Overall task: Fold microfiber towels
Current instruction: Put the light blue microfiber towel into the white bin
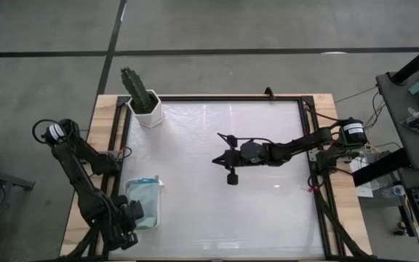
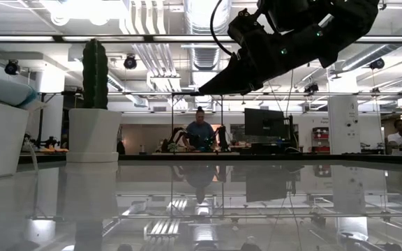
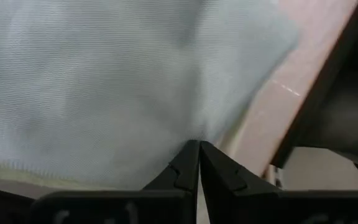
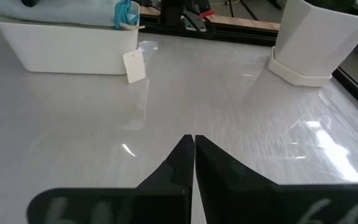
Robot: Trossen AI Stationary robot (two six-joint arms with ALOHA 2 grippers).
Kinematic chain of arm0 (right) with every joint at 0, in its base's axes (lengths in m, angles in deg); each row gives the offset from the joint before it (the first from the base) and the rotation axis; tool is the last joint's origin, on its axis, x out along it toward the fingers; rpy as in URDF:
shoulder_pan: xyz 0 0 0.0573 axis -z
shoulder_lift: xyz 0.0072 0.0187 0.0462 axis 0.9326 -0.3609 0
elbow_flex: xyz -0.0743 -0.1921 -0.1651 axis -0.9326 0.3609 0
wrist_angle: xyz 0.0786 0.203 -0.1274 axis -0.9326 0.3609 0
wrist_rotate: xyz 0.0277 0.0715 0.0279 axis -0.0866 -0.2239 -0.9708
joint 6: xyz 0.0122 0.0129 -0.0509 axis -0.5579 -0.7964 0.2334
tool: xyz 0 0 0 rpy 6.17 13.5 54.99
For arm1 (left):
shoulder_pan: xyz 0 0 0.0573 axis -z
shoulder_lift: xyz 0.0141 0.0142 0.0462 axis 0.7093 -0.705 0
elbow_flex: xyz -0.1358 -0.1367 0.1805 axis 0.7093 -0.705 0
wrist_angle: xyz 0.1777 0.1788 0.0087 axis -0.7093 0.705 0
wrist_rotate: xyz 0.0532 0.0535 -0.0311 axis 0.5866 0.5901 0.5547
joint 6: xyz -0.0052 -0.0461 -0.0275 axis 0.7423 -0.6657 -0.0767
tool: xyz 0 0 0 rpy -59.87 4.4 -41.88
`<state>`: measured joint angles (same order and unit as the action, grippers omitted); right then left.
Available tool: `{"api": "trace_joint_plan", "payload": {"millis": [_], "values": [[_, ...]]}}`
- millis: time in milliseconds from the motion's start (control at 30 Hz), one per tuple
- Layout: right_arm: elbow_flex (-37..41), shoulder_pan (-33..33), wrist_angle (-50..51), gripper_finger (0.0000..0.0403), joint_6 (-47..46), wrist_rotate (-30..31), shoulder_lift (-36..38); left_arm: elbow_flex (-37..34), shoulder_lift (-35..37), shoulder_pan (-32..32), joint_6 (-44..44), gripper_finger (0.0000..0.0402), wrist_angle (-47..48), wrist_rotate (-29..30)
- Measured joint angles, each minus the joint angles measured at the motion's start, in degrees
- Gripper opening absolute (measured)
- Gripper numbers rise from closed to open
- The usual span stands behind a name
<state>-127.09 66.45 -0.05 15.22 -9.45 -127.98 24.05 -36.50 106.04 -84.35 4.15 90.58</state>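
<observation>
While left pincer (image 1: 133, 215) sits fingers together at the near-left corner, right over the white tray (image 1: 154, 183), the microfiber towels (image 1: 141, 196) lie stacked in that tray, pale blue on top, teal edge showing. Cactus pot (image 1: 147, 110) stands far-left. Right pincer (image 1: 220, 158) hangs mid-worktop (image 1: 268, 211), fingers together, empty.

No legible text, brand, number or sign is showing in any view. A small white tag (image 4: 133, 66) is hanging at the white tray (image 4: 67, 53), its face appearing blank.
</observation>
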Motion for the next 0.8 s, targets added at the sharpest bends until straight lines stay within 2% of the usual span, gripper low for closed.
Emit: {"api": "trace_joint_plan", "payload": {"millis": [233, 400, 533, 633, 800], "values": [[0.0, 0.0, 0.02, 0.0009, 0.23, 0.0, 0.0, 3.1, 2.63, -1.31, -0.2, 0.0, 1.66, -0.2], [0.0, 0.0, 0.04, 0.0009, 0.23, 0.0, 0.0, 5.47, 2.91, -2.92, 0.86, 0.0, 4.86, 4.02], [0.0, 0.0, 0.04, 0.0009, 0.23, 0.0, 0.0, 4.75, 2.39, -4.21, 5.15, 0.0, 0.7, 10.03], [0.0, 0.0, 0.09, 0.0009, 0.23, 0.0, 0.0, 3.8, 1.0, -5.02, 10.01, 0.0, -4.26, 10.6], [0.0, 0.0, 0.56, 0.0009, 0.23, 0.0, 0.0, 3.13, -1.76, -5.01, 10.56, 0.0, -5.56, 9.04]]}}
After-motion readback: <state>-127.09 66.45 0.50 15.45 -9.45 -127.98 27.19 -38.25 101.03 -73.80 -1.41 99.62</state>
